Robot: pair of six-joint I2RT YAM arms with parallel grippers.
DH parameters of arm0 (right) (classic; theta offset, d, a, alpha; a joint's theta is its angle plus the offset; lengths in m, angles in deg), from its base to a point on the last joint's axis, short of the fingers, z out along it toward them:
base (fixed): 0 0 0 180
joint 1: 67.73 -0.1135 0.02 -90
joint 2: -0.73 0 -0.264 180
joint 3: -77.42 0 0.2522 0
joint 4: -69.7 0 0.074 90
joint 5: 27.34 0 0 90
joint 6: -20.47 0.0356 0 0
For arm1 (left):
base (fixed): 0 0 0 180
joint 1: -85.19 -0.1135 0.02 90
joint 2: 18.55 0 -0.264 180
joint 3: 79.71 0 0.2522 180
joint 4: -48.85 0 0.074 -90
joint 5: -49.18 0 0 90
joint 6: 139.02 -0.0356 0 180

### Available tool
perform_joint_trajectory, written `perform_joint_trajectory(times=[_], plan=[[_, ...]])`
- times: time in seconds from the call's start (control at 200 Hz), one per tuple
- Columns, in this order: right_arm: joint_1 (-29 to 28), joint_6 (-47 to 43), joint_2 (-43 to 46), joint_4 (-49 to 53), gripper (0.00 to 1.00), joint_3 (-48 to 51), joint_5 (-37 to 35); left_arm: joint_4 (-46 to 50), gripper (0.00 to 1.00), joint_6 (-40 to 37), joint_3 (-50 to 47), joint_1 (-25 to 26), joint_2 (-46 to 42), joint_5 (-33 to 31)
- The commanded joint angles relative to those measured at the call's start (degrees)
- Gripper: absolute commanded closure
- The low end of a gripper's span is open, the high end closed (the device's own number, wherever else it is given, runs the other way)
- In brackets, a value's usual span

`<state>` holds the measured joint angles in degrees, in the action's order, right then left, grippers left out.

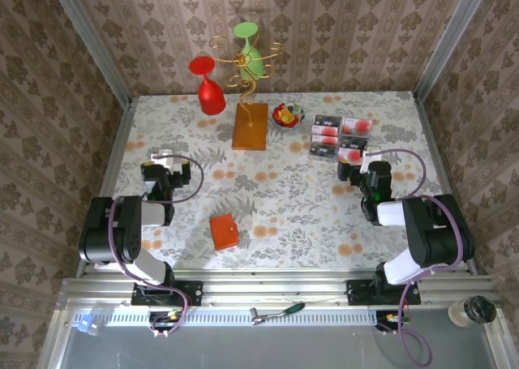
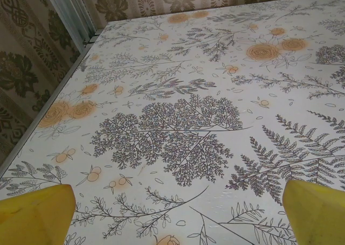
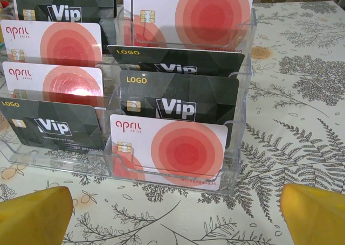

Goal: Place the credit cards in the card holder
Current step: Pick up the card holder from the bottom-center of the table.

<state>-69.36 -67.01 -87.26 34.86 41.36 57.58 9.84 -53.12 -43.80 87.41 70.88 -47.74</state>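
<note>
The right gripper (image 3: 175, 215), jaws wide and empty, faces the front edge of a clear plastic tiered rack (image 3: 241, 148) just ahead, where thin dark and pinkish-white credit cards (image 3: 178, 148) stand upright in rows. Open flowered tablecloth (image 2: 178, 126) stretches ahead of the left gripper (image 2: 175, 215), also wide and empty. The small orange-red squarish card holder (image 1: 224, 231) lies behind it to its right, well apart from the cards.

The card holder (image 1: 224, 230) lay by the near edge of the bench (image 1: 284, 203), while the credit cards (image 1: 340, 137) stood toward its far right corner, just beyond the right gripper (image 1: 354, 156).
</note>
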Motion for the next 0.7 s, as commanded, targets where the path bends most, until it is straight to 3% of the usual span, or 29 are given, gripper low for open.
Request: perform_joint_trajectory(times=[0.0,0.695], plan=[[0.27,-0.85,0.44,-0.09,0.0,-1.1,0.97,-1.36,0.0,0.75,-0.35,0.21,-0.16,-0.55],[0.57,-0.5,0.09,0.49,0.0,-1.53,1.07,-0.27,0.0,1.43,0.17,-0.05,-0.21,-0.27]])
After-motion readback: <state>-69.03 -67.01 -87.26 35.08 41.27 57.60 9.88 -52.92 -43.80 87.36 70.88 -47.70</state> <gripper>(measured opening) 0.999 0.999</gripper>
